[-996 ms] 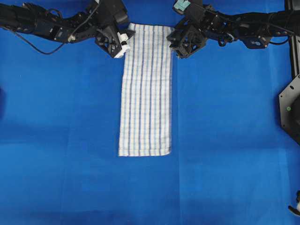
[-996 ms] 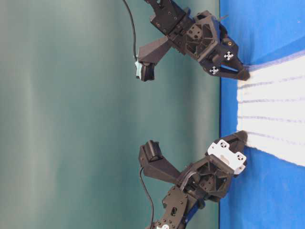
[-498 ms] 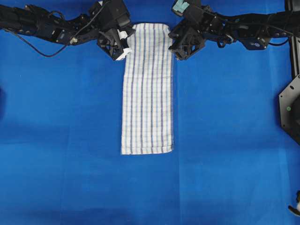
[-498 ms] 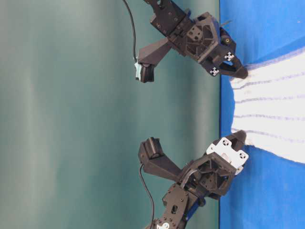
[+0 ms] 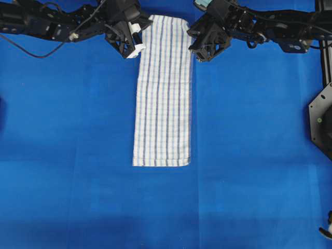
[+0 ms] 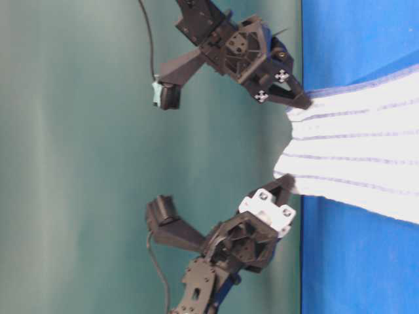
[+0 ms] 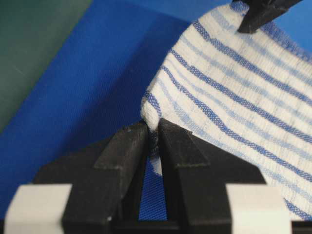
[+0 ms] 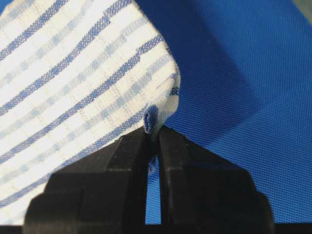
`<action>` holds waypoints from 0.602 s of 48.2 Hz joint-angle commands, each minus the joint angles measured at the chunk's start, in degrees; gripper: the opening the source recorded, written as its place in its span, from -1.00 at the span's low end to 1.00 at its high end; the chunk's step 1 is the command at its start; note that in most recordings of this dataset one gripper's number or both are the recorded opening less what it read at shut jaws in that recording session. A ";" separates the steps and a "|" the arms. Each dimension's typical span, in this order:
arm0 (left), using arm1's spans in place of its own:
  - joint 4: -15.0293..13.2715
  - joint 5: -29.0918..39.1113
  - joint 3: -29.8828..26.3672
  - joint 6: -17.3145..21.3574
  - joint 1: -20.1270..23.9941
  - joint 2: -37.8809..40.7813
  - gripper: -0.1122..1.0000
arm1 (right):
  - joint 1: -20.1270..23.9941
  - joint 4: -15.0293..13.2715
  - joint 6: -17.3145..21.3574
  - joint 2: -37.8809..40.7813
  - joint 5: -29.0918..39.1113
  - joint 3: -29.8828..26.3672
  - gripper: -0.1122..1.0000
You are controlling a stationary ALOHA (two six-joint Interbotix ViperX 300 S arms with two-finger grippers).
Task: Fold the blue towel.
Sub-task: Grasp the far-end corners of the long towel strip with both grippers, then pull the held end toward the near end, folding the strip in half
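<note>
The blue towel [image 5: 163, 93] is a long white cloth with thin blue stripes, lying lengthwise down the middle of the blue sheet. Its far end is lifted off the sheet [image 6: 327, 157]. My left gripper [image 5: 139, 47] is shut on the towel's far left corner [image 7: 152, 113]. My right gripper [image 5: 194, 51] is shut on the far right corner [image 8: 155, 117]. Both corners are pinched between the black fingertips [image 7: 129, 141] [image 8: 131, 146]. The towel's near end [image 5: 161, 162] still lies flat.
The plain blue sheet [image 5: 78, 155] covers the whole table. A black mount [image 5: 321, 119] stands at the right edge. A green wall [image 6: 98, 157] lies beyond the table's far edge.
Both grippers closed on the towel's far corners and lifted them. The far end rose off the sheet, and the near end slid slightly toward the arms.
</note>
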 commanded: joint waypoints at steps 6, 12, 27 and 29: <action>0.18 -0.09 0.35 0.00 -0.79 -2.55 -0.68 | 0.97 -0.26 -0.09 -1.93 0.00 -0.35 -0.69; 0.26 0.09 1.14 0.00 -1.93 -3.25 -0.68 | 1.93 -0.26 -0.09 -2.90 0.53 0.00 -0.69; 0.26 0.44 5.27 -0.18 -9.40 -8.88 -0.68 | 9.05 0.26 0.44 -9.49 1.23 4.13 -0.69; 0.18 0.44 6.06 -0.35 -10.55 -9.76 -0.68 | 10.55 0.62 0.44 -10.46 1.23 5.01 -0.69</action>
